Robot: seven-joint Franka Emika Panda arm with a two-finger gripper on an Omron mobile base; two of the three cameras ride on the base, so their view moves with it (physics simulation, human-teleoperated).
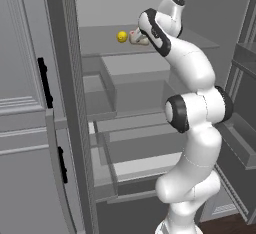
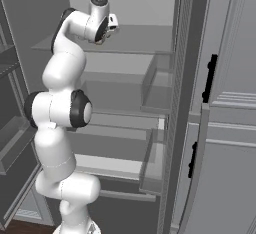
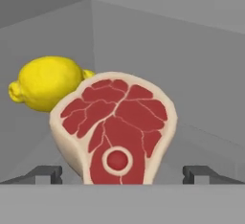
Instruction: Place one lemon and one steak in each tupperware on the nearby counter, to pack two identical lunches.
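Hand view: spread pincer (image 3: 122, 173) flanks the steak (image 3: 115, 132), fingertips (image 3: 45, 173) apart from it; lemon (image 3: 45, 82) at ten o'clock behind, both on the fridge shelf (image 1: 100, 40).

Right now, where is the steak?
The steak sits on the fridge's upper shelf, right of the lemon in the hand view, between the open jaws.

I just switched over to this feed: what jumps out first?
A red steak with a pale fat rim sits right ahead of the open gripper, with a yellow lemon close behind it. Both lie on the upper shelf of the open fridge, where the white arm reaches in.
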